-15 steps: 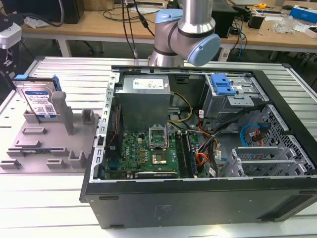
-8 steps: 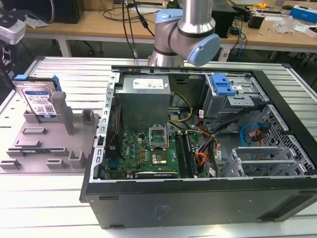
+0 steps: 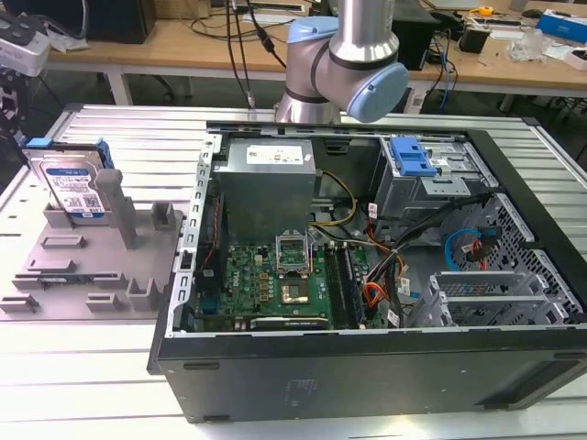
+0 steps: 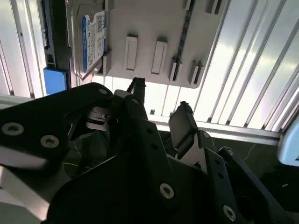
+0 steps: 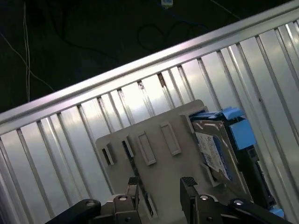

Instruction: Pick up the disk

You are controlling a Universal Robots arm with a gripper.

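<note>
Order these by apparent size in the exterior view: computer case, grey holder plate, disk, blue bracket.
1. computer case
2. grey holder plate
3. disk
4. blue bracket, somewhat smaller than the disk

Bright, even room light; harsh glare on the ribbed metal table (image 4: 243,70), gripper (image 4: 160,95) in shadow.

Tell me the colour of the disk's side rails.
Blue. The side rails of the disk show best in the first wrist view.

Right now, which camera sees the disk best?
The exterior view: the disk stands upright in the grey holder, label facing the camera. Both wrist views show it slanted, near the picture's edge.
</note>
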